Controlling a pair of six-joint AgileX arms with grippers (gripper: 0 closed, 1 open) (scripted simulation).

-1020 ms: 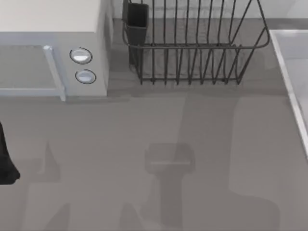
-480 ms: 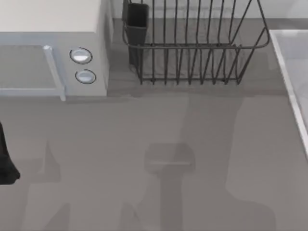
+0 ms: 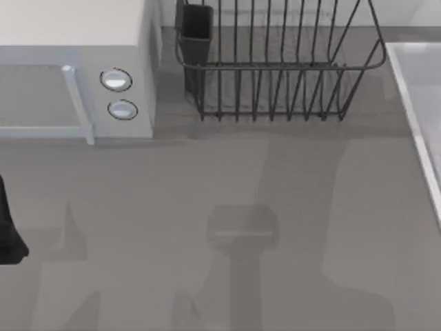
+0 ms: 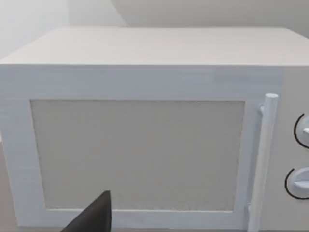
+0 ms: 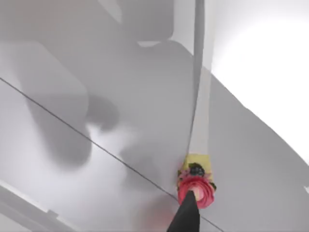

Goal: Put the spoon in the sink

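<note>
The spoon [image 5: 199,116] has a long pale handle that ends in a yellow and pink-red ornament. It hangs over the smooth pale basin of the sink [image 5: 72,183]. My right gripper [image 5: 186,217] is shut on the ornamented end, and the spoon casts a soft shadow on the basin floor. In the top view the sink's raised rim [image 3: 413,117] runs down the right edge of the table. My left arm [image 3: 7,234] is parked at the table's left edge, and its gripper [image 4: 94,217] faces the microwave door.
A white microwave [image 3: 76,69] with two round knobs stands at the back left. A dark wire dish rack [image 3: 275,62] with a black cup at its corner stands at the back middle. Arm shadows lie across the grey tabletop [image 3: 172,186].
The arm shadow on the right part of the table has shifted slightly. The left arm has not moved.
</note>
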